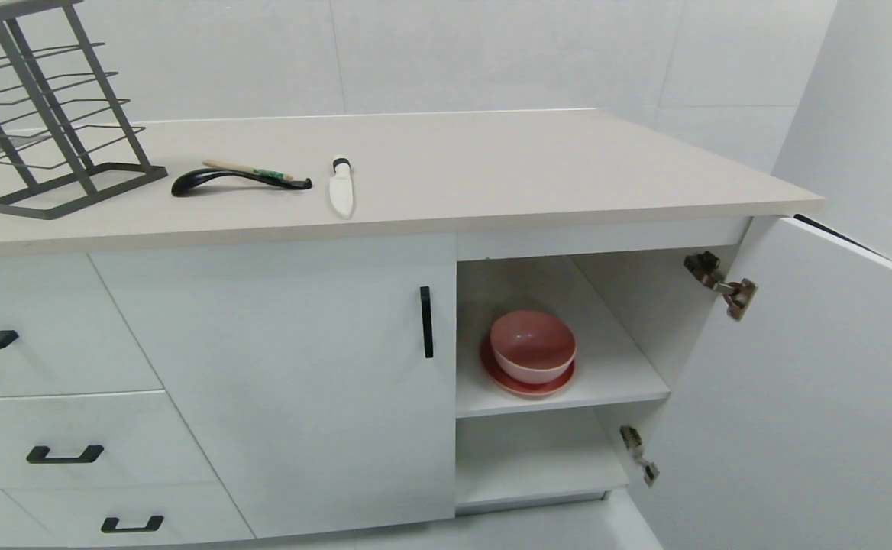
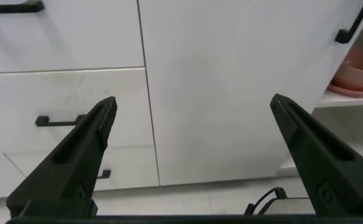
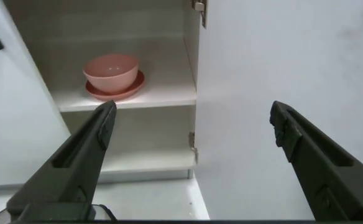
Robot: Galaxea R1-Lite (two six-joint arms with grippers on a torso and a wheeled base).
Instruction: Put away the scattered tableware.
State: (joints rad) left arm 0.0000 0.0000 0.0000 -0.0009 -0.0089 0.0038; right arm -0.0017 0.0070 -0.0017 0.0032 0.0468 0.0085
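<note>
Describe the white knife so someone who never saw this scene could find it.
On the beige countertop, above the closed cabinet door, a few utensils lie near the front edge. The knife is the rightmost, just right of the black ladle and its handle tip. It alone is white and short, with a dark band at its far end.

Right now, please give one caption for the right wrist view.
Open right tool before white cabinet shelf holding round pink bowl on red plate.
</note>
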